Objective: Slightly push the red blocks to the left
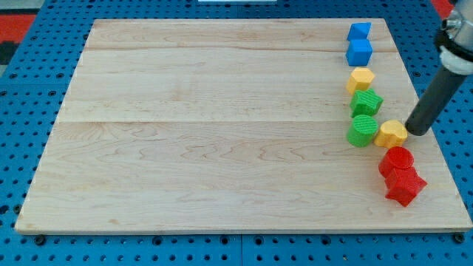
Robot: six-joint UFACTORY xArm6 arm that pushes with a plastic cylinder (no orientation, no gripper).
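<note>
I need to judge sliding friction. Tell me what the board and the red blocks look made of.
The board looks like pale wood planks with a smooth matte finish: grain lines and plank seams show. The red blocks, a cylinder and a star-like one, look like moulded or printed plastic: uniform colour, faint ridged texture. My tip is above them, beside the yellow block.

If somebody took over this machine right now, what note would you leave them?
My tip rests on the board, just right of the lower yellow block, above the reds; whether it touches is unclear.
The red cylinder and red star-like block sit together near the view's bottom right corner.
Done: no sign yet of the reds being pushed.
Left: bring the tip to the reds' right side, nudge both slightly left.
</note>
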